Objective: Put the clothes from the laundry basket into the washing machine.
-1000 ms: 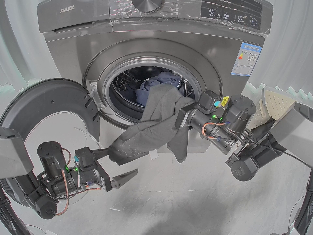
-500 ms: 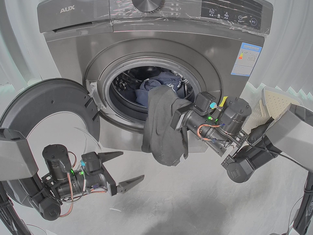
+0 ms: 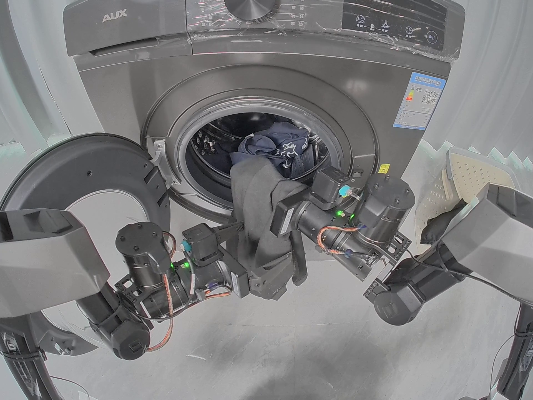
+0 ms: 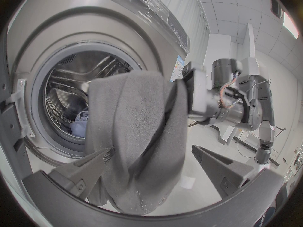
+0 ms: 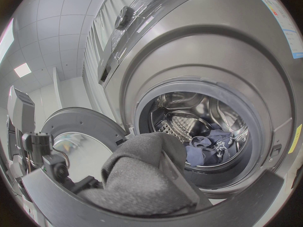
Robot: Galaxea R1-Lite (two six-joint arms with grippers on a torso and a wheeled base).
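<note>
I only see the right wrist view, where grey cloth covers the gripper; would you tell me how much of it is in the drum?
Observer: Very little. In the head view the grey garment hangs from the right gripper mostly outside, down the washing machine front below the door opening.
Operator: Thank you. Where is the other arm?
Observer: The left gripper is at the garment's hanging lower part, jaws open on either side of the cloth.
</note>
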